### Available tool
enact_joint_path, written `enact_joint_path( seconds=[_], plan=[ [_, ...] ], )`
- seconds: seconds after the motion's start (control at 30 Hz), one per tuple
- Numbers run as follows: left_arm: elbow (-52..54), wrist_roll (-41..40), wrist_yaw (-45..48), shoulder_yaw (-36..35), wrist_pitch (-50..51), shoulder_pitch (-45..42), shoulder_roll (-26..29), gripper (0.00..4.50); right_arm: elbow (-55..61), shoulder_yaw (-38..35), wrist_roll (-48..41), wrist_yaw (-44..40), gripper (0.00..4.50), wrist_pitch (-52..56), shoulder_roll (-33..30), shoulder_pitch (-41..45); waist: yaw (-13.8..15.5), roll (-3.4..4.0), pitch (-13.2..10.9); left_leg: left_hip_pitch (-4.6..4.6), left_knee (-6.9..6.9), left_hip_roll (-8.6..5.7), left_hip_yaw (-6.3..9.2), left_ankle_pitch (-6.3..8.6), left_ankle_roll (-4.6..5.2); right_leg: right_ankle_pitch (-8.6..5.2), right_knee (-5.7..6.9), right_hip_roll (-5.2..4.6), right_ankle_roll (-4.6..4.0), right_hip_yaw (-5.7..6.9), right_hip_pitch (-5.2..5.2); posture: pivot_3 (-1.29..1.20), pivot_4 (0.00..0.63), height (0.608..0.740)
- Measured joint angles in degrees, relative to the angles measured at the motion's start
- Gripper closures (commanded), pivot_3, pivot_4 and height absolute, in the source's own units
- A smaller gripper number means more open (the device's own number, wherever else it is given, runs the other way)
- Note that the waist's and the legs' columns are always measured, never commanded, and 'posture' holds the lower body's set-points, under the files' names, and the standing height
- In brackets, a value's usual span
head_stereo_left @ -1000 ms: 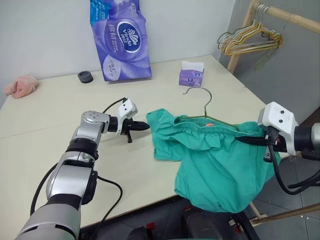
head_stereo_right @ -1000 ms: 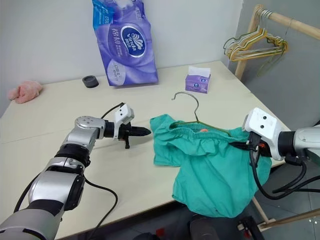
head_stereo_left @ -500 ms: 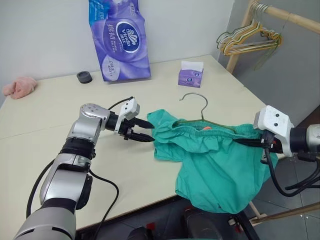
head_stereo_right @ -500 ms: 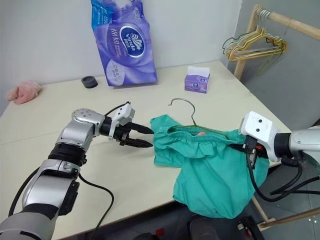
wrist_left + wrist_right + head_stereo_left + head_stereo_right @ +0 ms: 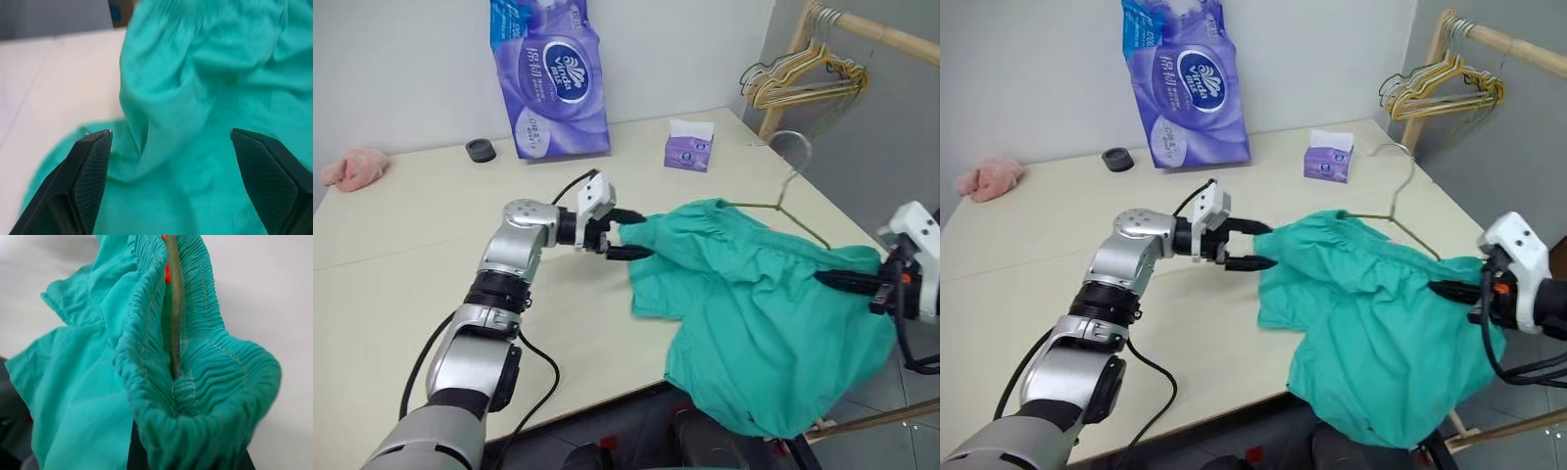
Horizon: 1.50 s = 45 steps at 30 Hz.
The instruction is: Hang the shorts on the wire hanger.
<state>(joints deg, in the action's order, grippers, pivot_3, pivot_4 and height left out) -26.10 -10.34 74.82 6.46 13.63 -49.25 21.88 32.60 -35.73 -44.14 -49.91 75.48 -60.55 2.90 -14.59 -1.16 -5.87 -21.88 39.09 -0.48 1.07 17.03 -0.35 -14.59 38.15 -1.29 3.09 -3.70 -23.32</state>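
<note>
The teal shorts (image 5: 754,304) hang from the right gripper above the table's right part, and their lower half hangs past the front edge. The thin wire hanger (image 5: 773,206) runs inside the gathered waistband (image 5: 205,357), with its hook (image 5: 793,147) sticking up behind. My left gripper (image 5: 642,236) is open, its two fingers (image 5: 93,166) on either side of the waistband's left end. The right gripper (image 5: 847,281) is shut on the shorts' right waistband end, where the wire (image 5: 173,308) enters the fold. Cloth covers its fingertips in the right wrist view.
At the back of the beige table (image 5: 411,245) are a purple tissue pack (image 5: 548,78), a small tissue box (image 5: 688,152), a black ring (image 5: 481,150) and a pink cloth lump (image 5: 352,168). A wooden rack with a bunch of hangers (image 5: 803,83) stands at the right.
My left gripper opened and moved right to the shorts' left end. The right gripper pulled right, dragging shorts and hanger along; the hook swung right and up.
</note>
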Motion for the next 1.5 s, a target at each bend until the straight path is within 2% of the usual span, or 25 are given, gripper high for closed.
enact_joint_path(
  seconds=[0.13,0.27,0.5,0.67,0.8,0.97,1.17,1.3,1.37,1.5],
  plan=[
    [4.9,-0.3,-5.5,0.8,3.1,-0.5,-4.3,0.44,0.1,-7.7,-2.8,2.1,4.50,8.8,0.8,-0.1,-1.0,0.10,-0.2,0.06,-0.03,0.00,-0.09,0.01,0.01,-0.01,-0.05,0.07,0.02,-0.08,0.06,-0.45,0.138,0.740],
    [8.3,2.0,-12.8,4.7,6.7,-3.3,-9.8,0.44,-5.5,-16.7,-2.9,6.6,4.50,15.7,-0.1,1.0,-1.2,0.07,-0.5,0.01,-0.03,-0.10,-0.18,0.06,0.10,-0.04,-0.24,0.03,0.08,-0.17,0.12,-0.48,0.155,0.740],
    [10.7,-0.8,-14.6,7.2,17.3,-7.8,-15.5,0.44,-15.1,-23.4,-6.5,20.7,4.50,16.6,-2.2,3.9,-5.0,0.14,-1.8,0.05,-0.13,-0.07,-0.70,0.18,0.31,-0.22,-0.30,0.10,0.39,-0.42,0.15,-0.52,0.182,0.740],
    [8.9,-2.7,-18.5,6.6,16.9,-16.3,-23.0,0.44,-18.2,-20.5,-7.6,34.8,4.50,16.6,-4.2,14.7,-7.5,0.23,-3.3,0.04,-0.16,-0.13,-1.15,0.40,0.68,-0.37,-0.55,0.04,0.68,-0.77,0.14,-0.52,0.195,0.740],
    [8.5,-3.0,-20.1,6.6,16.0,-16.8,-23.4,0.44,-21.4,-18.3,-8.9,42.1,4.50,16.6,-4.6,20.1,-9.4,0.30,-3.7,0.19,-0.25,-0.07,-1.35,0.47,0.81,-0.40,-0.49,0.13,0.72,-1.26,0.13,-0.51,0.211,0.740],
    [7.5,-3.1,-22.9,6.6,14.1,-19.4,-26.4,0.44,-33.3,-11.6,-3.1,51.6,4.50,16.6,-3.9,34.7,-10.2,0.48,-4.8,0.31,-0.26,-0.24,-1.86,0.47,0.81,-0.34,-0.63,0.05,0.91,-1.84,0.12,-0.47,0.227,0.740],
    [6.1,-2.8,-25.9,6.5,11.9,-21.5,-26.8,0.44,-46.5,-2.8,4.8,50.9,4.50,15.3,-5.3,43.3,-10.3,0.94,-5.9,0.28,-0.29,-0.25,-2.14,0.54,0.93,-0.20,-0.94,0.04,1.20,-2.05,0.12,-0.44,0.254,0.740],
    [5.1,-2.1,-27.7,6.5,10.5,-21.6,-26.8,0.44,-53.5,2.3,8.0,47.1,4.50,12.0,-7.5,47.0,-10.2,0.88,-7.0,0.29,-0.27,-0.26,-2.31,0.55,0.95,-0.09,-1.05,0.01,1.38,-2.20,0.12,-0.43,0.272,0.740],
    [4.9,-2.0,-28.2,6.5,9.8,-21.7,-26.9,0.44,-55.9,3.8,9.4,45.3,4.50,10.5,-8.0,47.8,-10.1,0.94,-7.3,0.28,-0.27,-0.27,-2.41,0.57,0.99,-0.05,-1.11,0.00,1.45,-2.28,0.12,-0.42,0.285,0.740],
    [4.9,-2.6,-28.9,6.3,9.7,-21.8,-27.5,0.44,-56.1,3.7,11.2,43.1,4.50,10.5,-8.0,47.1,-9.5,0.55,-7.9,0.27,-0.27,-0.26,-2.46,0.62,1.06,-0.03,-1.16,0.00,1.48,-2.34,0.11,-0.42,0.295,0.740]
  ],
)
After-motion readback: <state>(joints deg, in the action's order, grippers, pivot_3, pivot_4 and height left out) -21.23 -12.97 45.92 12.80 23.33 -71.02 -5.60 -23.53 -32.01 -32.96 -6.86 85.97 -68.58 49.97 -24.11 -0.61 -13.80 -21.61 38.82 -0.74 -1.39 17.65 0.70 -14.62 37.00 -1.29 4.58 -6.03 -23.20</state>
